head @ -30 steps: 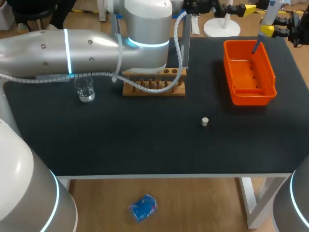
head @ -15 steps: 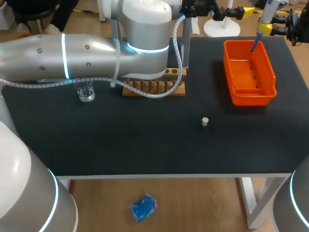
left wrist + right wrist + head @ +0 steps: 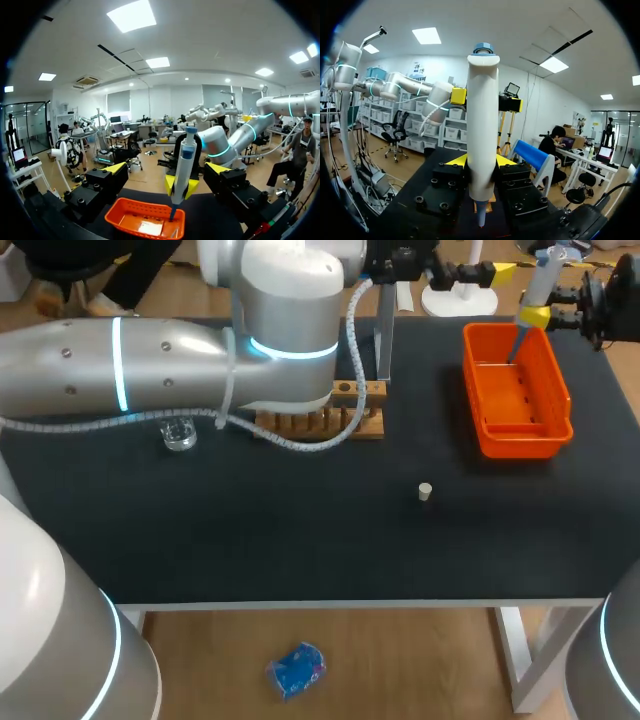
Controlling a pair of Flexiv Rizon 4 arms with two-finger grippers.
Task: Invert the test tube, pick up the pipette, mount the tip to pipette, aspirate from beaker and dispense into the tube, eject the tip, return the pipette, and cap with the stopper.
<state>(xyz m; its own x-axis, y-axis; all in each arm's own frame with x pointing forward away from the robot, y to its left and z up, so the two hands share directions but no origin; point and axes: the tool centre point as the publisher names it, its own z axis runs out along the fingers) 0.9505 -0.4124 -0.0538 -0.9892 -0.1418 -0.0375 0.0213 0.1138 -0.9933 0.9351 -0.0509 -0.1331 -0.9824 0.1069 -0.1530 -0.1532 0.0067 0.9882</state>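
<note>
Here, grips a white pipette point(image 3: 482, 125) upright in the right gripper point(image 3: 481, 160), with both yellow tips pressed against the barrel from opposite sides. Points the pipette's narrow lower end down into the far end of an orange bin point(image 3: 520, 445) at the far right of the table point(image 3: 300, 530). Cannot tell whether that end touches the bin. Faces the left gripper point(image 3: 167, 169) nearby, with its fingers spread wide and nothing held between them. Holds that left gripper above the table's back edge, at the end of the silver left arm point(image 3: 150, 350) stretched across from the left side. Shows a wooden tube rack point(image 3: 330, 423) near the middle of the far side, partly hidden behind the arm. Shows a clear glass beaker point(image 3: 180, 434) upright just left of the rack, close under the arm. Shows a small white stopper point(image 3: 425, 492) alone on the table, nearer the front, well apart from rack and bin.
</note>
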